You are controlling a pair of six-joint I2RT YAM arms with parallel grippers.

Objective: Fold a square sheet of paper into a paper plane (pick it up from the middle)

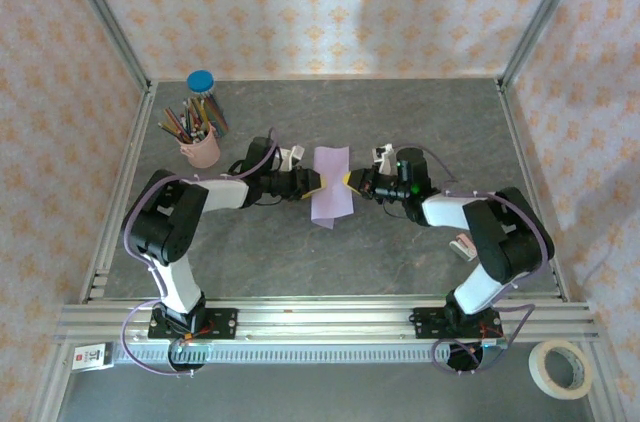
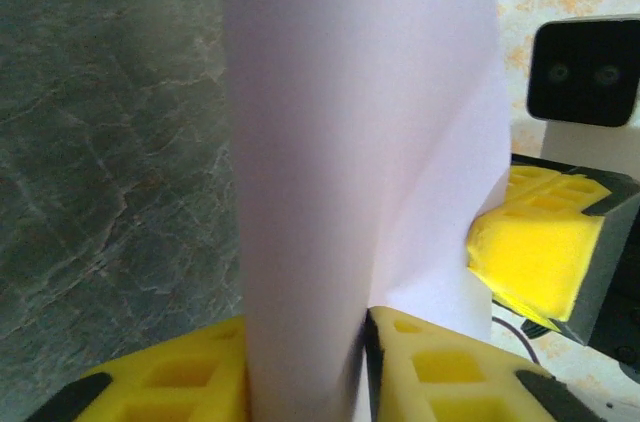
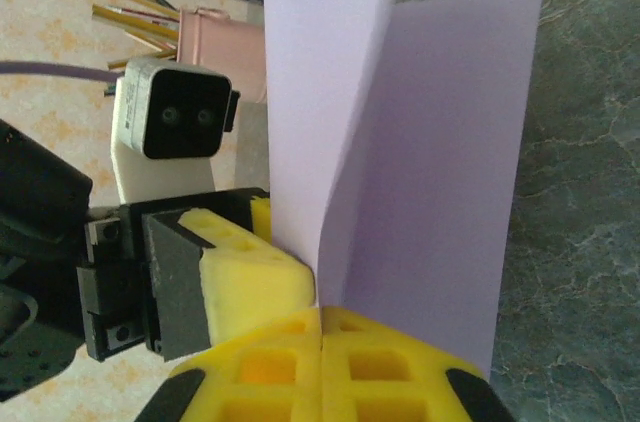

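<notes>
The lilac sheet of paper [image 1: 332,182] hangs between both grippers at the table's middle, folded lengthwise into a narrow strip. My left gripper [image 1: 316,182] is opening at its left edge and my right gripper [image 1: 349,182] is shut on its right edge. In the left wrist view the paper [image 2: 350,112] rises as a curved fold out of the partly open left gripper [image 2: 303,330], with the right gripper's yellow finger [image 2: 535,254] behind it. In the right wrist view two leaves of the paper [image 3: 440,152] open in a V above the shut right gripper [image 3: 322,314].
A pink pencil cup [image 1: 200,147] full of pencils stands at the back left, with a blue-lidded jar [image 1: 201,82] behind it. A roll of tape [image 1: 560,367] lies off the table at the front right. Aluminium frame rails [image 1: 110,212] border the grey table.
</notes>
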